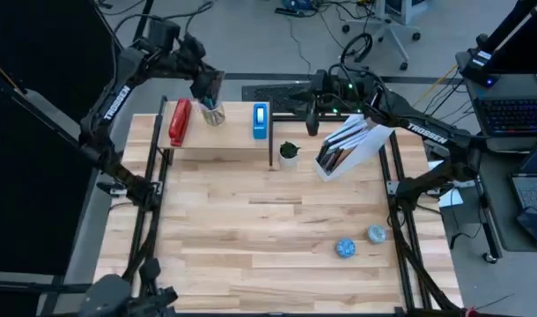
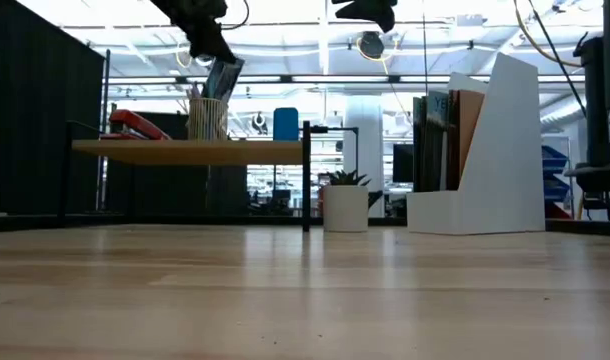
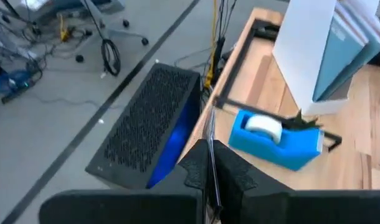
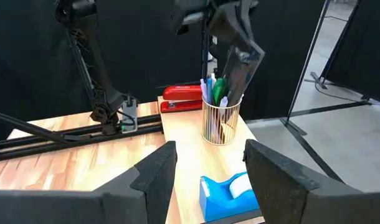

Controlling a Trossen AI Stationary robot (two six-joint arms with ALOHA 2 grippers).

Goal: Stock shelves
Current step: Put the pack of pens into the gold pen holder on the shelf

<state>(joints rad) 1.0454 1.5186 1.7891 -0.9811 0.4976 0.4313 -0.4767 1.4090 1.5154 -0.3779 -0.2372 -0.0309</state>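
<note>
At the far left of the surface (image 1: 277, 229) stands the low wood shelf (image 1: 220, 141), carrying a red stapler (image 1: 180, 121) at its left end, a wire pen cup (image 1: 214, 114) with pens in the middle, and a blue tape dispenser (image 1: 261, 121) toward its right end. The left gripper (image 1: 210, 91) hangs directly above the pen cup, its fingers pressed together on something thin that I cannot identify. A small potted plant (image 1: 289, 153) sits on the surface just beside the shelf's right end, and beside that the white file holder (image 1: 355, 148) with books stands near the far right corner. The right gripper (image 1: 312, 114) hovers between the shelf and the file holder, fingers spread. Two blue balls (image 1: 345, 248) lie near the right edge, well apart from the shelf.
</note>
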